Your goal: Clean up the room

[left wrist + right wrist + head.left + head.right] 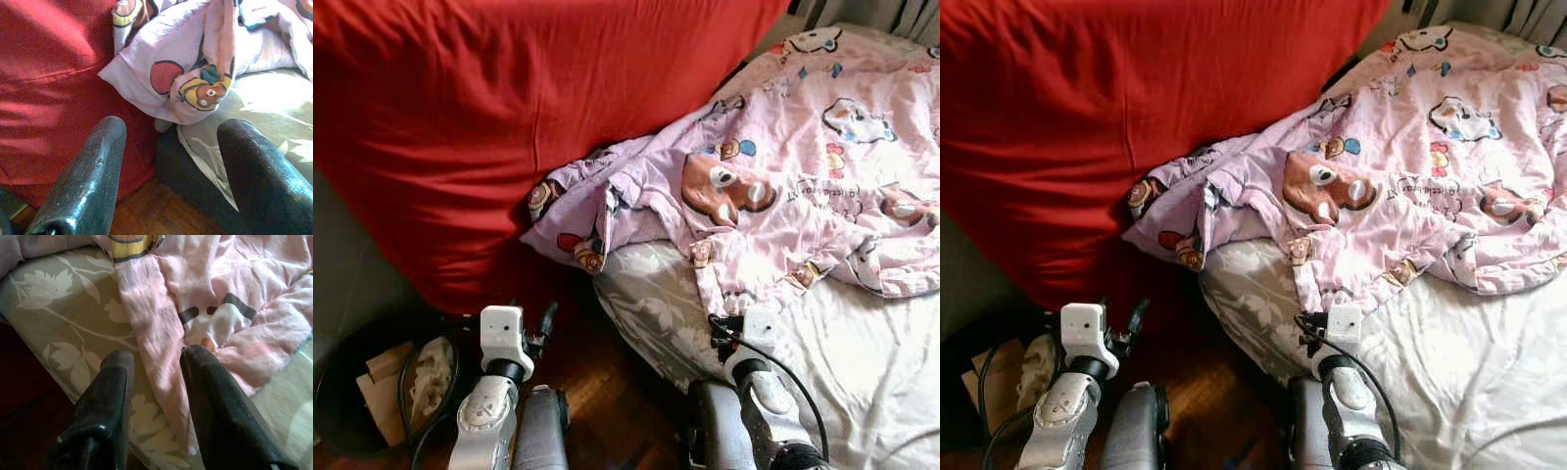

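Two grippers low in front of us. Left gripper [168, 171] hangs over the wooden floor [607, 392] at the bed's corner, jaws spread wide, empty, pointing at the hanging corner of the pink cartoon blanket [783, 166]. Right gripper [156, 362] sits at the bed edge over the leaf-print sheet [58, 308], jaws parted, a fold of blanket between them, not pinched. Blanket lies crumpled on the bed against a big red cushion [489, 127]. Dark bin [352, 392] with cardboard on our left.
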